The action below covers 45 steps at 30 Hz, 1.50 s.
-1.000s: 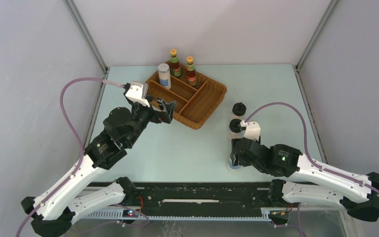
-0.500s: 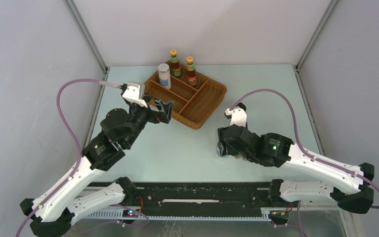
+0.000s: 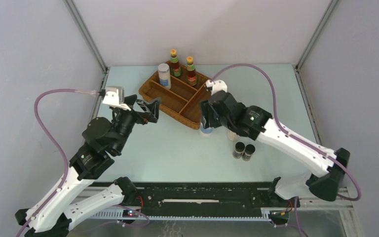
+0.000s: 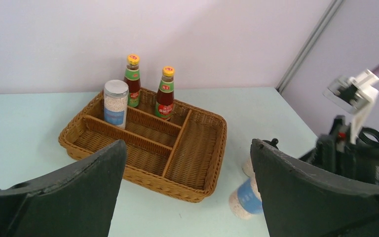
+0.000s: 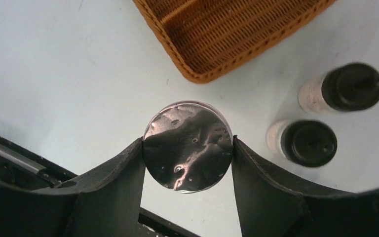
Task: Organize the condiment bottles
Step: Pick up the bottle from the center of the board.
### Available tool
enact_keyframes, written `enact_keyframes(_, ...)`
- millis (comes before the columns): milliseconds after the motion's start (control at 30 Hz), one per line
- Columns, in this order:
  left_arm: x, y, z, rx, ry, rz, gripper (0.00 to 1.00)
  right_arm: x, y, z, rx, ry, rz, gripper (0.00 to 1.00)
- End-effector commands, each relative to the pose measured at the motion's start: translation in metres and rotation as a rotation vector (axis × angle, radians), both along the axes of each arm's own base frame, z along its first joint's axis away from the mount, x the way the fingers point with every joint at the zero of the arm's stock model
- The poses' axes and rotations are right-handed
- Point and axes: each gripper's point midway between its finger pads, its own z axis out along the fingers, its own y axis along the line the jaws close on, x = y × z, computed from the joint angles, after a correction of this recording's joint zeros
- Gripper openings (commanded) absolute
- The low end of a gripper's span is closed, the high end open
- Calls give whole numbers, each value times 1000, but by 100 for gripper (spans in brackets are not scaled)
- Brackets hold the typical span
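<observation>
My right gripper [image 5: 187, 144] is shut on a silver-lidded, blue-labelled jar [image 5: 187, 148], held just off the near corner of the wicker tray [image 3: 212, 101]. The same jar [image 4: 246, 200] shows tilted above the table in the left wrist view. A second such jar [image 3: 164, 75] and two red-brown sauce bottles [image 3: 175, 63] [image 3: 191, 71] stand in the tray's back compartments. Two black-capped shakers [image 5: 350, 88] [image 5: 307, 143] stand on the table beside the held jar. Two tiny dark vials [image 3: 238, 149] [image 3: 249, 152] stand nearer the front. My left gripper [image 3: 149, 109] hangs open and empty left of the tray.
The tray's front and right compartments [image 4: 192, 148] hold nothing. The right arm [image 3: 276, 133] stretches over the right half of the table and covers the shakers from above. A black rail [image 3: 202, 195] runs along the near edge.
The right arm has carried the jar from the front right of the table towards the tray's near corner, uncovering the two vials. The left gripper has drawn back a little to the left.
</observation>
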Motion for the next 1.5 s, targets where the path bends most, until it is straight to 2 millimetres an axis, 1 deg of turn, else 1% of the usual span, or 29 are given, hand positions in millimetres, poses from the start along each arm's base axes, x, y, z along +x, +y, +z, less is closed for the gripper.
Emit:
enact_keyframes(0,1,13,-4,19,-20,61,100,43,31,55,98,-132,64,0)
enact_keyframes(133,1,18,-5,39,-20,78,100,80,45,66,104,-145,80,0)
enact_keyframes(167,1,19,-6,46,-19,84,100,92,49,62,96,-140,79,0)
enact_keyframes(233,2,21,-8,59,-16,95,100,108,56,66,105,-141,93,0)
enact_keyframes(333,3,23,-9,69,-14,105,100,134,63,66,102,-141,100,0)
enact_keyframes(433,3,27,-9,73,-17,115,100,155,69,67,100,-145,106,0)
enact_keyframes(500,4,29,-9,75,-17,124,100,168,73,73,110,-156,112,0)
enact_keyframes(600,5,30,-10,78,-15,131,100,185,77,71,105,-154,115,0)
enact_keyframes(767,4,36,-13,56,-14,148,100,204,83,64,106,-161,123,0)
enact_keyframes(933,0,41,-15,18,-27,157,100,215,91,60,98,-177,141,0)
enact_keyframes(1067,1,41,-18,24,-26,156,100,224,92,60,98,-199,137,0)
enact_keyframes(1300,0,44,-16,20,-28,166,100,242,96,40,106,-185,136,0)
enact_keyframes(1467,1,44,-17,29,-26,167,100,255,97,33,109,-193,127,0)
